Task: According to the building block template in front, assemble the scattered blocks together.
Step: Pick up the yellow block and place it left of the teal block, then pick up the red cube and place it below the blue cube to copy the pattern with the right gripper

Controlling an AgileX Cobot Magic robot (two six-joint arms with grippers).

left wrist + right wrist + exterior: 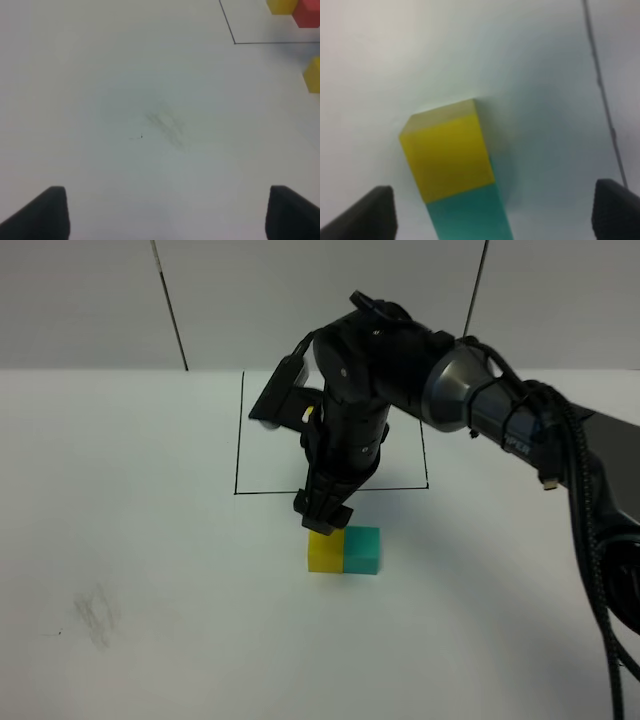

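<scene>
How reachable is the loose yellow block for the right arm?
Probably yes: the right tool hangs open just above the yellow block; only the teal block touching its side could crowd a grip.

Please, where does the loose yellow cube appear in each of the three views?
Exterior high: the yellow cube is near the centre, just in front of the black frame line, touching the teal cube.
Left wrist: cut off at the picture's edge, outside the frame line's corner.
Right wrist: central and close up, joined to the teal cube.
Shared landmark: the black frame line.
</scene>
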